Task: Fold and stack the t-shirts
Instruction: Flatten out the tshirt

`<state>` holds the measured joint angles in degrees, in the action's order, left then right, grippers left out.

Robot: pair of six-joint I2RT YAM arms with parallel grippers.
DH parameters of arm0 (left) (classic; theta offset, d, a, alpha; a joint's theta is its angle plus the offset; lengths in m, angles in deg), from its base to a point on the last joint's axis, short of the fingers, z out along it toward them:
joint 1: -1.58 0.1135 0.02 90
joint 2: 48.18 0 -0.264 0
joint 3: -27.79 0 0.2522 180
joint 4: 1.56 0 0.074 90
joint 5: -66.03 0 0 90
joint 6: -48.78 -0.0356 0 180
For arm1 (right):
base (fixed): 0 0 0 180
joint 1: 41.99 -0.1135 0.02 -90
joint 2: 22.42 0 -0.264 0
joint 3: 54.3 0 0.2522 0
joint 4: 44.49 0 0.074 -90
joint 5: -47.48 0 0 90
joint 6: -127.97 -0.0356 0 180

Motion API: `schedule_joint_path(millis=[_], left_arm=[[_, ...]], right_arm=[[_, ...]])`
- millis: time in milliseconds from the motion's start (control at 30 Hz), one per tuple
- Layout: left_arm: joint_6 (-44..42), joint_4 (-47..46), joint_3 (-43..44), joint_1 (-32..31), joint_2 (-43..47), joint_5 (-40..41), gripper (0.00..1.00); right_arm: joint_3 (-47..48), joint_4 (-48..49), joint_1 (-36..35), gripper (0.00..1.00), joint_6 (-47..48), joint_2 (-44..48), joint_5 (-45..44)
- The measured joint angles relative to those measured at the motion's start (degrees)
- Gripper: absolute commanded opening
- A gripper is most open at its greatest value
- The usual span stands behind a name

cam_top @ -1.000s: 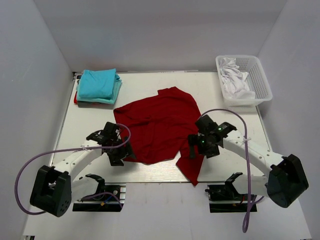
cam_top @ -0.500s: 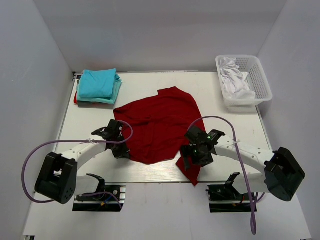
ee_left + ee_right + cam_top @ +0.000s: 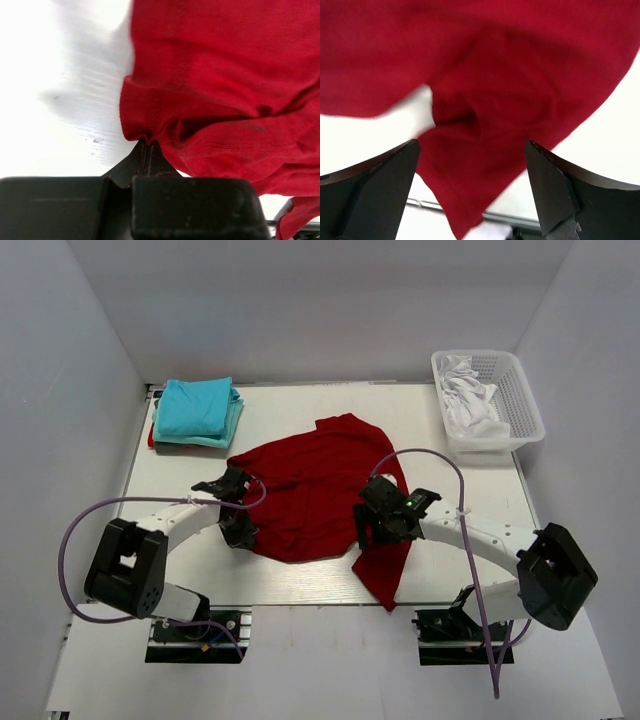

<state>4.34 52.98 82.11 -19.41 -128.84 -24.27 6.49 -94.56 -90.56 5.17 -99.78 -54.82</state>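
- Across the middle of the white counter (image 3: pixel 450 480) we see the large dark red cloth t-shirt (image 3: pixel 320 490) lying rumpled, one corner reaching the near edge.
- Our left claw (image 3: pixel 148 146) is pinched tight on that shirt's left edge.
- Our right claw (image 3: pixel 471 145) hangs spread wide over its right part, holding nothing.
- Folded turquoise t-shirts (image 3: pixel 197 408) sit stacked at the far left corner.

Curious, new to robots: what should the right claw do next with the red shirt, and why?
Probably lower the right gripper and close it on the red shirt: its jaws are open over a fold, while the left gripper pinches the hem.
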Motion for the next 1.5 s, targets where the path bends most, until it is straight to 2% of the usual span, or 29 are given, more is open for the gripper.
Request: schedule_joint_path(millis=[200, 300, 400, 433, 500, 533, 600, 767, 900, 1000, 1100, 1167, 1267, 1367, 1500], left_arm=[[1.0, 5.0, -0.2, 0.5, -0.7, -4.0, 0.00], [1.2, 7.5, -4.3, 0.1, 3.1, -9.1, 0.00], [2.1, 14.6, -6.6, -0.3, 7.4, -10.7, 0.00], [2.3, 16.3, -6.6, -0.3, 8.5, -10.9, 0.17], [2.3, 18.7, -6.3, -0.3, 10.9, -11.1, 0.68], [2.5, 19.9, -5.8, -0.3, 11.4, -11.1, 0.81], [2.4, 21.9, -3.9, -0.3, 10.8, -11.1, 0.88], [0.4, 24.4, 4.7, -0.3, 6.5, -10.0, 0.89], [-1.9, 24.9, 17.5, -0.4, 1.0, -5.8, 0.89], [-3.6, 21.9, 27.6, -0.6, -5.9, -3.9, 0.89], [-5.1, 17.6, 34.7, -0.9, -14.7, -3.7, 0.81], [-5.8, 16.6, 40.0, -1.7, -21.6, -3.7, 0.81], [-7.0, 15.5, 47.3, -3.1, -30.7, -3.3, 0.73], [-7.8, 15.3, 52.4, -4.6, -36.9, -2.8, 0.65], [-8.5, 16.0, 53.9, -6.1, -40.5, -1.1, 0.51]], right_arm=[[4.5, 2.8, 1.0, 0.90, 0.2, -3.2, -3.9], [6.4, 3.7, 1.5, 0.90, 0.2, -6.1, -5.7], [8.3, 3.8, 2.3, 0.90, 0.3, -8.4, -8.0], [8.8, 3.8, 2.6, 0.90, 0.3, -8.7, -8.7], [9.6, 4.1, 3.3, 0.90, 0.5, -8.9, -9.7], [9.9, 4.4, 3.6, 0.90, 0.6, -8.9, -10.1], [10.3, 5.3, 4.2, 0.90, 0.9, -8.9, -10.3], [11.0, 6.0, 5.3, 0.90, 1.7, -9.0, -10.3], [11.8, 7.1, 5.8, 0.90, 2.0, -9.0, -10.3], [11.9, 7.9, 6.3, 0.90, 2.3, -9.0, -10.5], [12.2, 7.9, 6.9, 0.90, 1.8, -9.0, -11.8], [12.3, 7.9, 7.4, 0.90, 1.6, -9.0, -12.5], [12.3, 7.8, 8.2, 0.90, 1.3, -9.0, -13.0], [12.3, 7.3, 9.0, 0.90, 1.0, -9.0, -13.0], [12.0, 6.6, 9.9, 0.90, 0.0, -9.0, -12.9]])
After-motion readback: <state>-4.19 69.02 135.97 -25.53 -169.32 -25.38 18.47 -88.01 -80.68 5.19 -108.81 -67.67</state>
